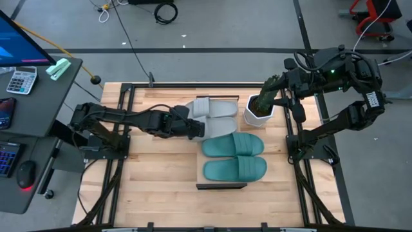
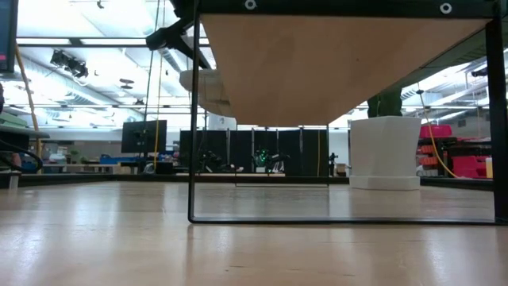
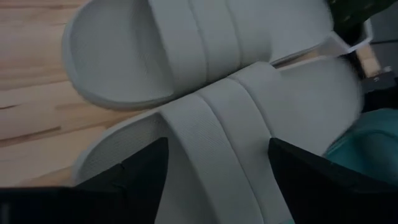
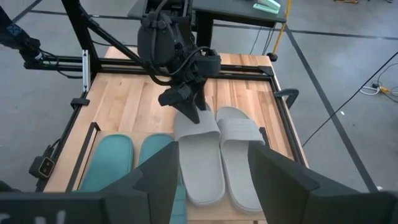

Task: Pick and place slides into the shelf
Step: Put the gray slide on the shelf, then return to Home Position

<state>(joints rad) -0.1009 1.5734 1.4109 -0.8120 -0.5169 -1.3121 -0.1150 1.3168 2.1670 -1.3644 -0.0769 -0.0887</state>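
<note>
Two light grey slides (image 1: 215, 108) and two teal slides (image 1: 234, 156) lie side by side, soles down, on the shelf's (image 1: 199, 162) light plank top. My left gripper (image 3: 217, 142) is open at the left end of the grey slide (image 3: 211, 137) that lies next to the teal pair, slanting down, both fingers over it. The other grey slide (image 3: 155, 50) lies just beyond it. My right gripper (image 4: 214, 180) hangs open high above the table's far right, with nothing between its fingers. My left gripper has its fingers (image 3: 146, 180) over the grey slide's left end (image 4: 188, 124), coming slanting down from the table's left. The slide lies flat on the shelf top. Whether the fingers touch it, I cannot tell.
A white pot (image 1: 259, 113) with a dark green plant stands on the table right beyond the shelf's far right corner, under my right arm. The shelf's dark frame (image 2: 191, 119) stands on the wooden tabletop (image 1: 154, 174), which lies bare to the left.
</note>
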